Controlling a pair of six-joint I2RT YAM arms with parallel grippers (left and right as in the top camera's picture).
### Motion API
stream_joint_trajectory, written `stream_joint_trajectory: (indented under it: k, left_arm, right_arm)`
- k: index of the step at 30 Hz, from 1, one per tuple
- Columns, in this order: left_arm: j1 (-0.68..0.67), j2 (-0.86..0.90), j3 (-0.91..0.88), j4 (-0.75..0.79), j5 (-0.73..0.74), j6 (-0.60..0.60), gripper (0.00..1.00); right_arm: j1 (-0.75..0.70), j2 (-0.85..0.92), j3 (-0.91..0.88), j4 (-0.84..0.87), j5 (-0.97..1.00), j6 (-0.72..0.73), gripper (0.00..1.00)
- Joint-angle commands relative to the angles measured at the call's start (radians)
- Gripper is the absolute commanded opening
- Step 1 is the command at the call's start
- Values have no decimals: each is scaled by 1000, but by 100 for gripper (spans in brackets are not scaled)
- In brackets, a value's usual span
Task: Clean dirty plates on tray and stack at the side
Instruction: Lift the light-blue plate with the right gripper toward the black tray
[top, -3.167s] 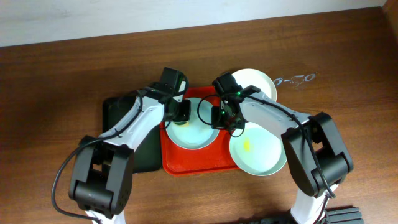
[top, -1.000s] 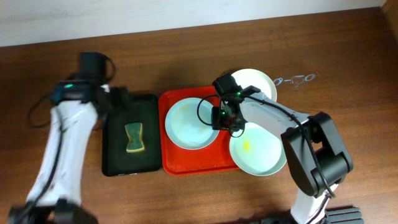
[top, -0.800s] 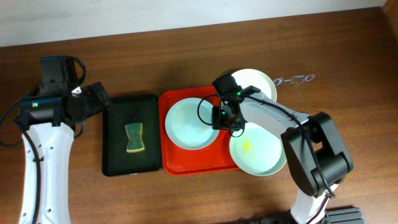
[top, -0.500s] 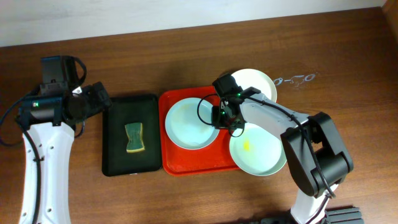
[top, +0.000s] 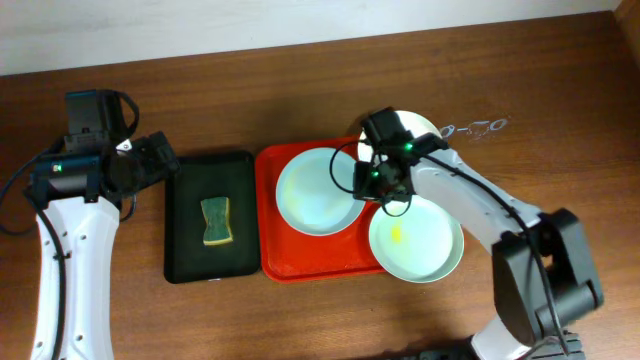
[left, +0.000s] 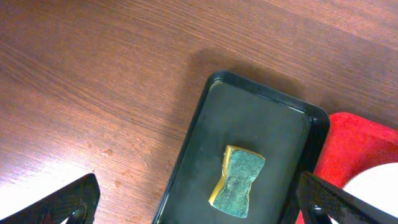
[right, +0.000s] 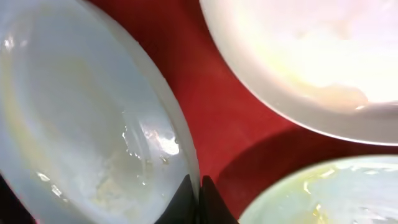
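The tabletop (top: 560, 80) is a brown wood-grain surface with a dull sheen. On it lies the red tray (top: 300, 262), a smooth, glossy plastic rectangle with rounded corners and a raised rim. Two round, shallow, glazed plates are carried by this tray, and a third is held above it. The pale blue plate (top: 318, 192) is held above the left part. The white plate (top: 425, 130) overhangs the far right corner and is partly hidden by the right arm. The pale green plate (top: 415, 240) overhangs the right edge and is marked by a small yellow smear (top: 398, 234). In the right wrist view a wet, shiny film with small droplets is seen on the inner face of the pale blue plate. The right tool (top: 375, 185) is closed on the right rim of that plate, its dark tips pinched together over the edge. Just beside the left edge of the red tray lies a black tray (top: 190, 240), matte, rectangular, with rounded corners and a low rim. In it rests a sponge (left: 236, 190) of waisted outline, with a yellow body and a coarse green scouring face. The left tool (top: 160, 160) is held above the tabletop to the left of the black tray, with its jaws spread wide and nothing between them.
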Motion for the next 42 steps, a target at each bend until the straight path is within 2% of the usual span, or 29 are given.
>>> stream_joint_trajectory:
  k: [1, 5, 9, 12, 17, 22, 27, 39, 42]
  left_arm:
    - [2, -3, 10, -2, -4, -14, 99]
    - [2, -3, 10, -2, -4, -14, 99]
    - [2, -3, 10, -2, -4, -14, 99]
    - [2, -3, 10, -2, -4, -14, 99]
    - [2, -3, 10, -2, -4, -14, 99]
    - [2, -3, 10, -2, -4, -14, 99]
    - [2, -3, 10, -2, -4, -14, 99]
    - [2, -3, 10, -5, -4, -14, 99]
    - [2, -3, 10, -5, -4, -14, 99]
  right_arm:
    - [-5, -80, 26, -4, -21, -14, 4]
    - [-1, -111, 28, 12, -105, -10, 4]
    - [66, -111, 28, 74, -95, 40, 4]
    - [192, -109, 28, 138, 22, 106, 4]
    - [415, -109, 28, 220, 298, 121, 4]
    - [570, -106, 28, 269, 563, 119, 4]
    - [657, -106, 28, 373, 698, -38, 4]
    - [756, -106, 28, 665, 805, -719, 4]
    - [777, -106, 28, 741, 827, -840, 4]
